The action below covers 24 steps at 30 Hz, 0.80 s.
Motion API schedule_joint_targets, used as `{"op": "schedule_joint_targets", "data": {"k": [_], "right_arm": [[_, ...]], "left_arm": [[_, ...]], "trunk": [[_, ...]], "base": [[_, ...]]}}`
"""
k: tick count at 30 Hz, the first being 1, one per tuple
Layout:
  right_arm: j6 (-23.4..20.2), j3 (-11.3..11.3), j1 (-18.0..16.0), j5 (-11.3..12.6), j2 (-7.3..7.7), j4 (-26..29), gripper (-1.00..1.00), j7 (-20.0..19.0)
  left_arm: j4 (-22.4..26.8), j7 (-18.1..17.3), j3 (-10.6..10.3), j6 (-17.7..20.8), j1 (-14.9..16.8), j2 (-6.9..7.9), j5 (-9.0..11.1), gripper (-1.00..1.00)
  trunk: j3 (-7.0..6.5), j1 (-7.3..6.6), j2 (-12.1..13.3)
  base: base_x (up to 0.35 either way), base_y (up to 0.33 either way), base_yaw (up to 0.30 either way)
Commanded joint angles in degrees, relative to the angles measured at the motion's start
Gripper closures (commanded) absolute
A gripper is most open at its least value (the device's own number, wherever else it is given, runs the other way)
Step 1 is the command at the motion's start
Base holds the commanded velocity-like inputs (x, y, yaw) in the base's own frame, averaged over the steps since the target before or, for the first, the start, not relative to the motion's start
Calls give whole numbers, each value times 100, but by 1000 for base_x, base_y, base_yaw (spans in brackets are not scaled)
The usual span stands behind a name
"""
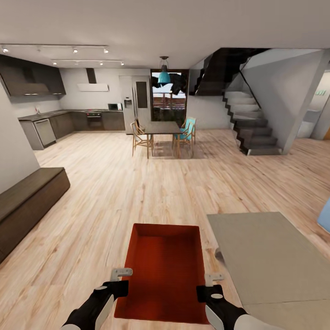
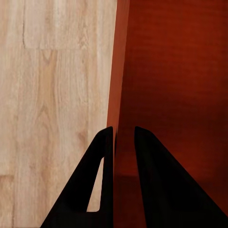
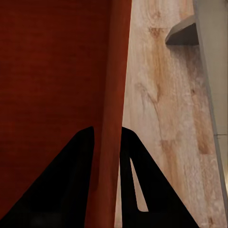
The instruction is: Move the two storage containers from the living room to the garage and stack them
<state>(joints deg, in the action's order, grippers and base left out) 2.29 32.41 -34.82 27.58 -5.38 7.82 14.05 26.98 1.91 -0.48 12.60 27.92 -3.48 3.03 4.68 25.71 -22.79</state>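
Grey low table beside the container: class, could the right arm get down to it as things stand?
Probably not: the right gripper is shut on the red container's wall, sharing the carry with the left gripper. The low table stands bare alongside.

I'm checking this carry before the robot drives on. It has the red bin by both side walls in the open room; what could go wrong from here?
1. Each end effector, left and right, pinches only a thin side wall of the bin; uneven arm motion could twist it loose.
2. The grey low table stands close beside the bin, and its edge might catch the base.
3. The dining table and chairs stand straight ahead, so the path needs steering.
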Motion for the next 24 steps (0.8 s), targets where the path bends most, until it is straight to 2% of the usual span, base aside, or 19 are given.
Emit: {"op": "schedule_joint_targets", "data": {"k": [1, 24], "right_arm": [[35, 90, -8, 151, 1, -140, 100, 30], [35, 90, -8, 151, 1, -140, 100, 32]], "left_arm": [[27, 63, -57, -12, 3, 5, -57, 100], [27, 63, -57, -12, 3, 5, -57, 100]], "trunk": [[12, 7, -12], [12, 7, -12]], "base": [[322, 0, 0], [322, 0, 0]]}}
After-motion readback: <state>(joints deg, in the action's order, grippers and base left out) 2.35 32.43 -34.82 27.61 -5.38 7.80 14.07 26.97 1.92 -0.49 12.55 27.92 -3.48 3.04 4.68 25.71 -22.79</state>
